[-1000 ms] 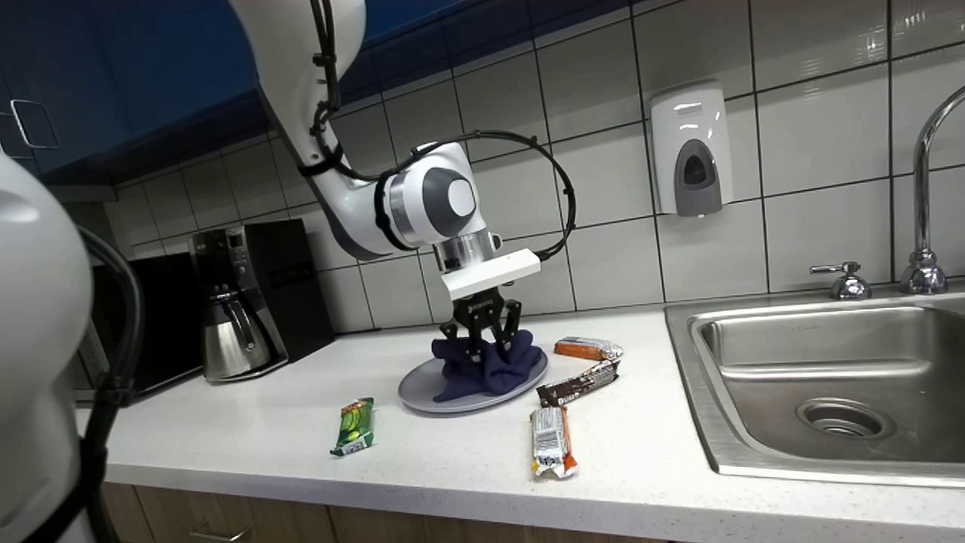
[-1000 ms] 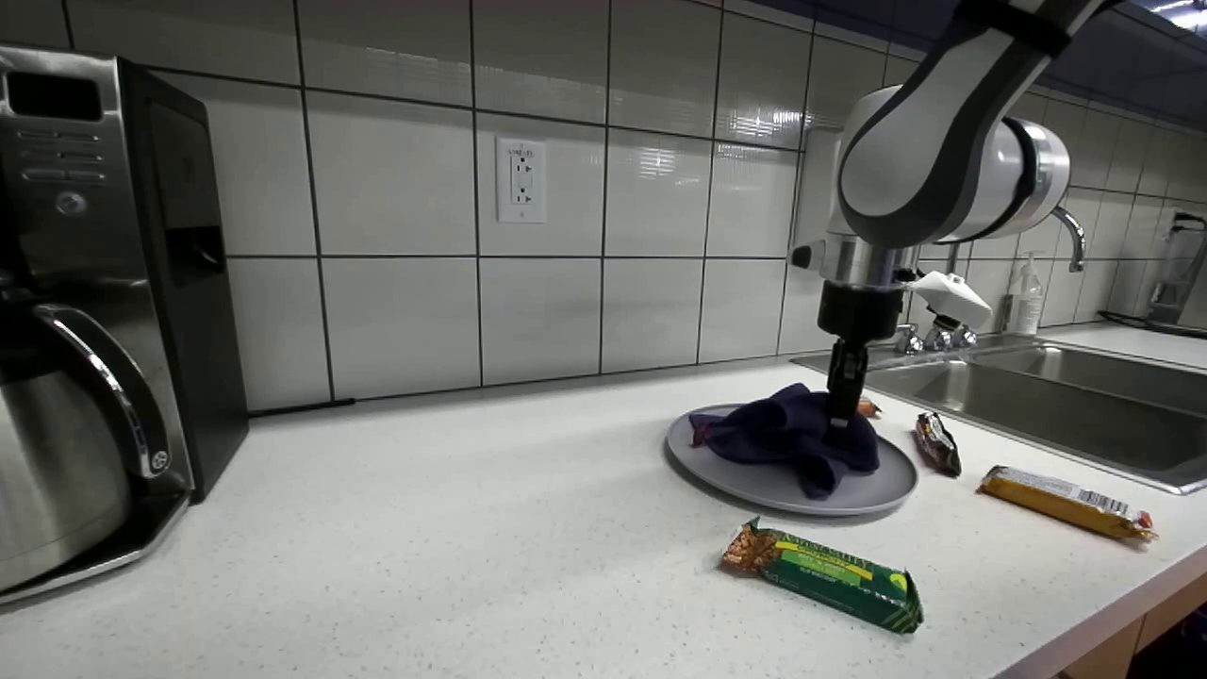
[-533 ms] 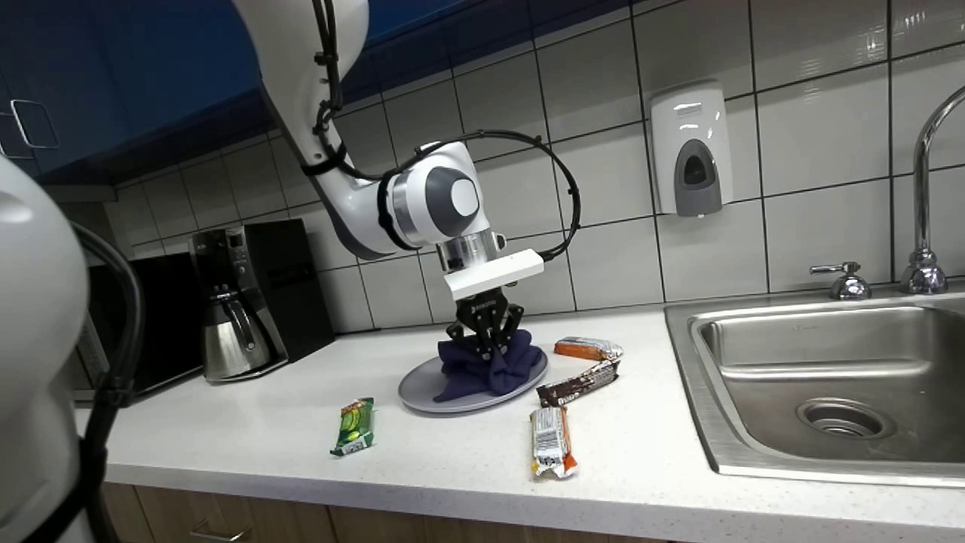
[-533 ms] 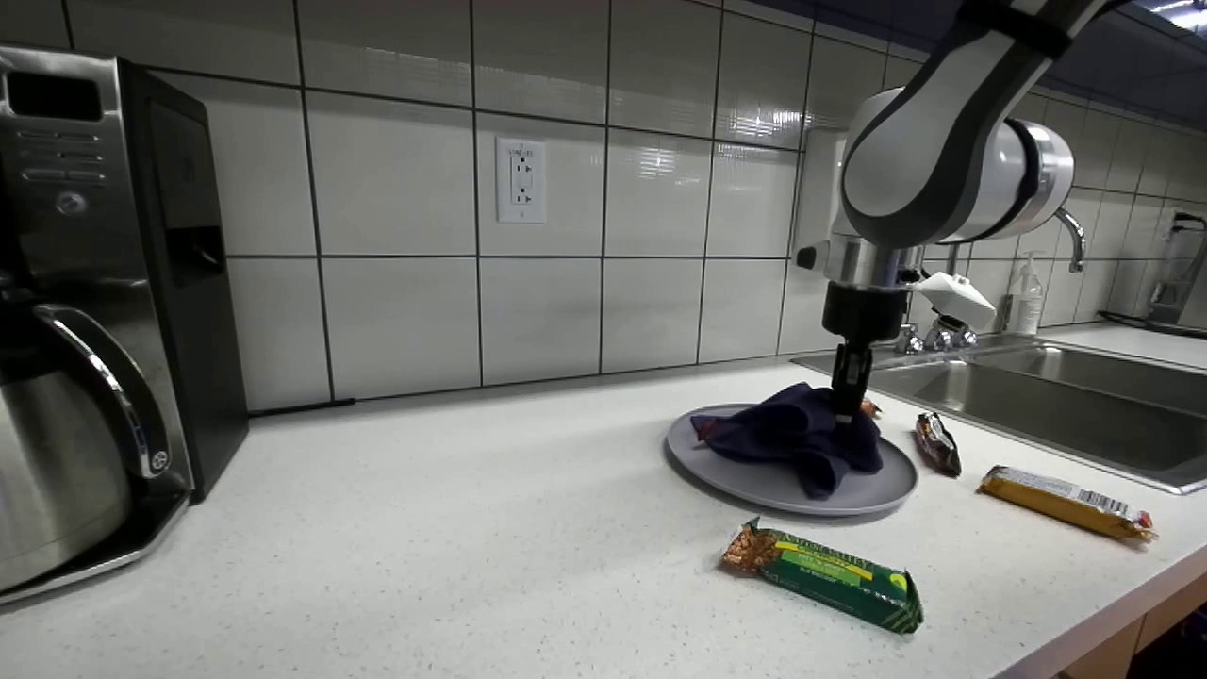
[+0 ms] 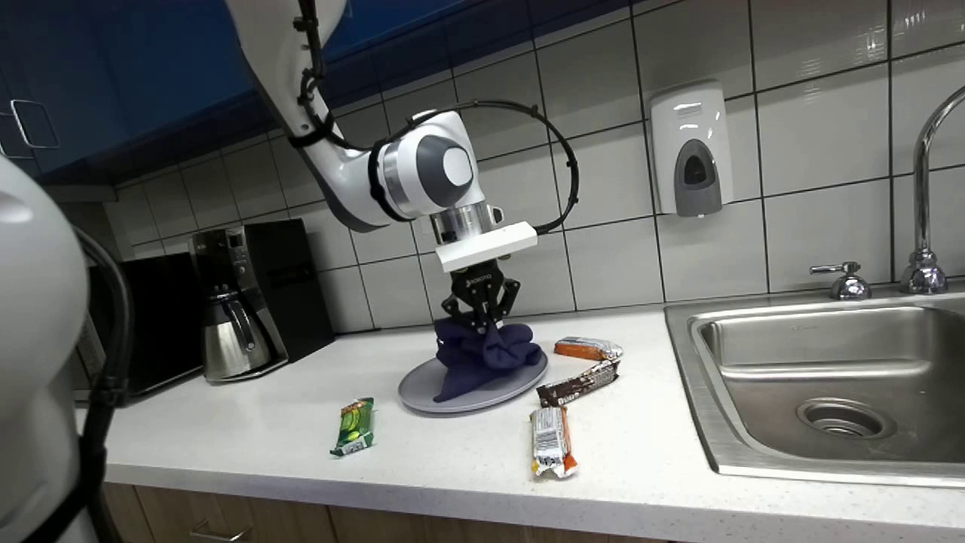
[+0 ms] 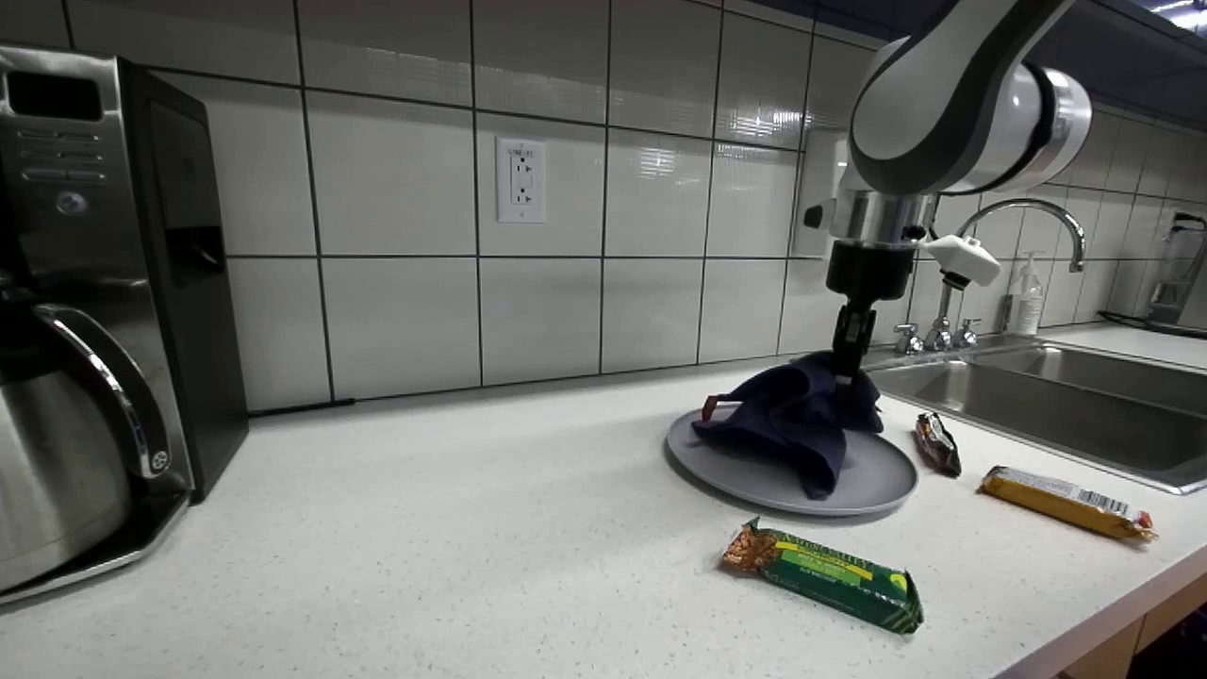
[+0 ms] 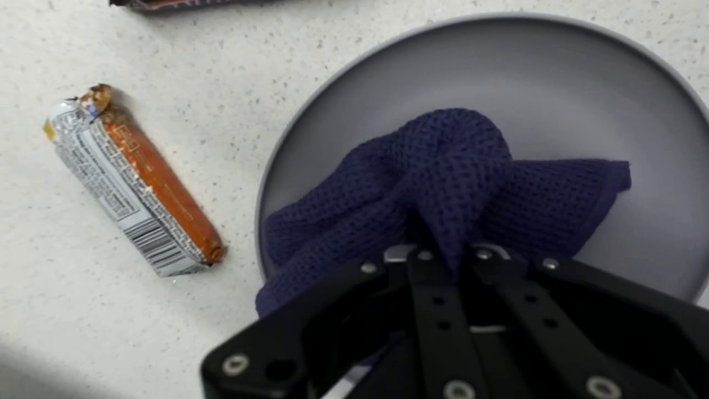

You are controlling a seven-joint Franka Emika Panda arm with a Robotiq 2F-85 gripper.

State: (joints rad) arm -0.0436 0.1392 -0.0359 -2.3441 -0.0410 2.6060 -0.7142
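Under end effector (image 7: 452, 256), purple cloth (image 7: 454, 191), pinched

rough waffle-weave cloth (image 7: 451, 158), smooth matt plate (image 7: 554, 111), glossy metal sink (image 5: 818, 339)

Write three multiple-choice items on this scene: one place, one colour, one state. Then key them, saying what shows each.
1. Where is the green bar?
A. In the sink
B. On the counter
C. In the coffee pot

2. What colour is the cloth?
A. Dark blue-violet
B. Yellow
C. White

3. How does the claw stand?
A. Wide open
B. Shut on the green bar
C. Shut on the cloth

1: B, both exterior views show it lying there, apart from the plate.
2: A, the wrist view shows that colour up close.
3: C, the wrist view shows a fold of cloth pinched in it.
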